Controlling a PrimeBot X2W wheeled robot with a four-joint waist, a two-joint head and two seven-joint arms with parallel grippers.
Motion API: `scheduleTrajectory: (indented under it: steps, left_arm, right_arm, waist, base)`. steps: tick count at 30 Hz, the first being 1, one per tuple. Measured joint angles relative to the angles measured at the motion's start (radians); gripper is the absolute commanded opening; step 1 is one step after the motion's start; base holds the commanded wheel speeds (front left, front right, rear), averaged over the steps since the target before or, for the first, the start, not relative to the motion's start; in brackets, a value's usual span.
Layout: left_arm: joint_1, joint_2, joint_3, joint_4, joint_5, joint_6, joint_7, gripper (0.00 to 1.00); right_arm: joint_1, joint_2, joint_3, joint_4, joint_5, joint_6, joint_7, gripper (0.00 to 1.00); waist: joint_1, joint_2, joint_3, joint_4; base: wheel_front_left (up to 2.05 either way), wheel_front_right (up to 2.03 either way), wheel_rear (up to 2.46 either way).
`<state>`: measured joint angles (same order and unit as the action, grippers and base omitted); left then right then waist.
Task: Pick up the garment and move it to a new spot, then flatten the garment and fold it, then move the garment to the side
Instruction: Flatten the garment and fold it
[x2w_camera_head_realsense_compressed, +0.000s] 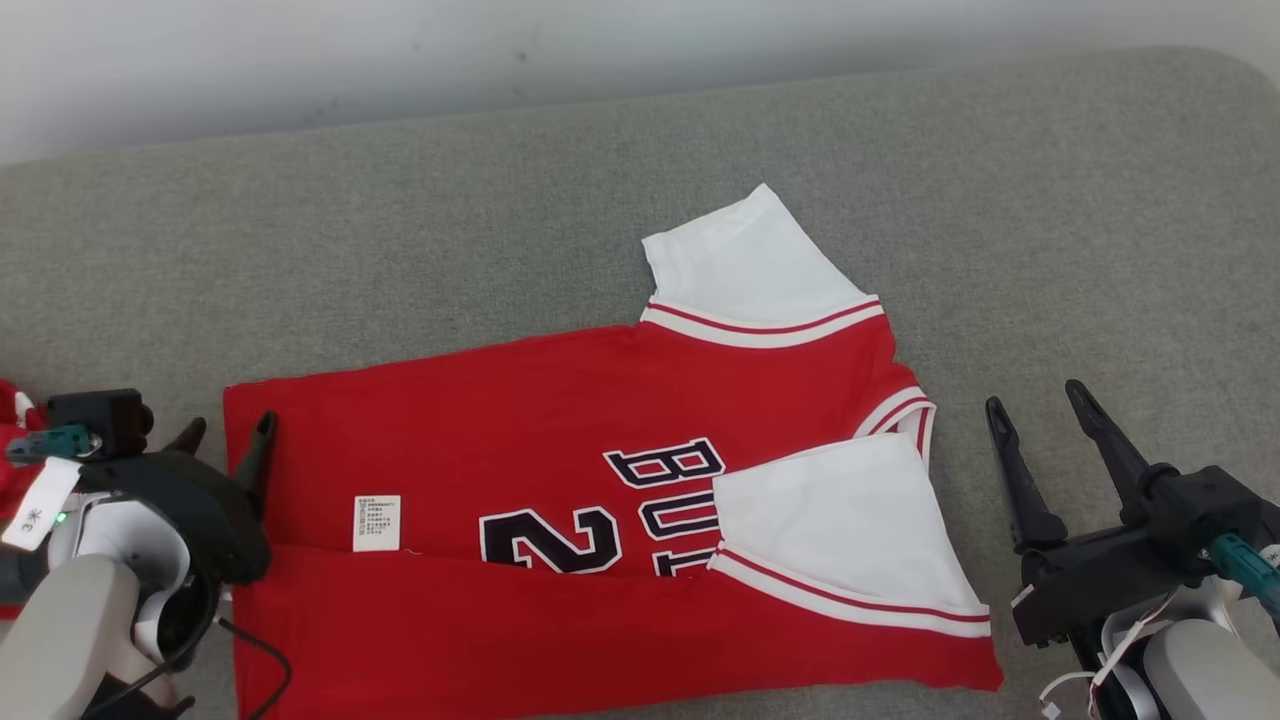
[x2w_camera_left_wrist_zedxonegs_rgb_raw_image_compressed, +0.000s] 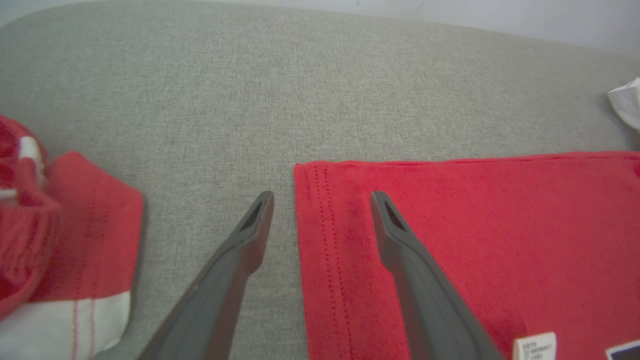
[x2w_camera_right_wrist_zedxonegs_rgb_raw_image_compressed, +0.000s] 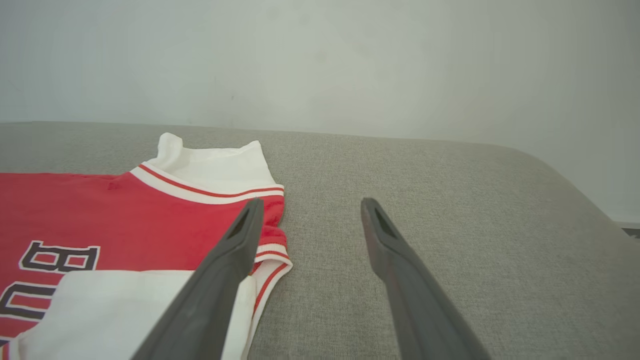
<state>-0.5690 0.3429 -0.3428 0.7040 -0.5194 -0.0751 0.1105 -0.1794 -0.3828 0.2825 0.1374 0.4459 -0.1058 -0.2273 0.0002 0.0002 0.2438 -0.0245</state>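
jersey lay at tabletop centre, near edge folded over | left hand at its 9 o'clock, fingers apart, empty | right hand at 3 o'clock, fingers apart, empty

Red garment with white sleeves, lying flat on grey surface, near long edge folded over.

The red garment is showing dark letters "BU" and a digit "2", both partly covered. Its white label is carrying print too small to read.
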Motion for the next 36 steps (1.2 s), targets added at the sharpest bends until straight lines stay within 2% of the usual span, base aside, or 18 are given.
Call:
scheduleTrajectory:
  steps: [18,19,20,23,24,25,29,32,36]
  left_arm:
    - [-0.105,-0.023,-0.016,0.185,-0.012,-0.040,-0.008,1.00]
    - [-0.113,-0.025,-0.016,0.194,-0.016,-0.040,-0.012,0.94]
    - [-0.120,-0.028,-0.016,0.201,-0.017,-0.040,-0.014,0.57]
    - [-0.133,-0.038,-0.014,0.222,-0.025,-0.040,-0.023,0.27]
    - [-0.135,-0.040,-0.016,0.226,-0.026,-0.041,-0.026,0.07]
    - [-0.137,-0.043,-0.017,0.230,-0.026,-0.044,-0.032,0.00]
    - [-0.156,-0.054,-0.026,0.249,-0.026,-0.049,-0.041,0.00]
    - [-0.166,-0.063,-0.032,0.254,-0.026,-0.049,-0.053,0.00]
    - [-0.200,-0.085,-0.051,0.258,-0.026,-0.049,-0.070,0.00]
  right_arm:
    - [-0.022,0.003,0.011,0.001,-0.017,-0.001,0.011,1.00]
    - [-0.024,0.003,0.012,0.001,-0.019,-0.001,0.014,1.00]
    - [-0.026,0.003,0.012,0.001,-0.019,-0.001,0.015,1.00]
    - [-0.041,0.002,0.015,0.000,-0.026,-0.001,0.018,1.00]
    - [-0.044,0.002,0.018,-0.001,-0.028,-0.001,0.022,1.00]
    - [-0.047,0.002,0.021,-0.001,-0.030,-0.001,0.025,1.00]
    - [-0.066,-0.004,0.030,-0.006,-0.033,0.002,0.047,1.00]
    - [-0.133,-0.003,0.050,0.005,-0.033,0.022,0.083,1.00]
    - [-0.318,0.006,0.076,0.068,-0.033,0.062,0.163,1.00]
  waist:
    - [-0.0002,0.0000,0.031,-0.013]
    - [-0.0002,-0.0001,0.032,-0.014]
    - [-0.0002,-0.0001,0.033,-0.014]
    - [-0.0002,-0.0001,0.036,-0.014]
    - [-0.0002,-0.0001,0.037,-0.013]
    - [-0.0002,-0.0001,0.038,-0.013]
    - [-0.0002,-0.0001,0.045,-0.003]
    - [-0.0002,-0.0001,0.053,0.008]
    - [-0.0002,-0.0001,0.070,0.030]
  base:
    - [0.00,0.00,0.00]
    - [0.00,0.00,0.00]
    - [0.00,0.00,0.00]
    - [0.00,0.00,0.00]
    - [0.00,0.00,0.00]
    - [0.00,0.00,0.00]
    - [0.00,0.00,0.00]
    - [0.00,0.00,0.00]
    - [0.00,0.00,0.00]
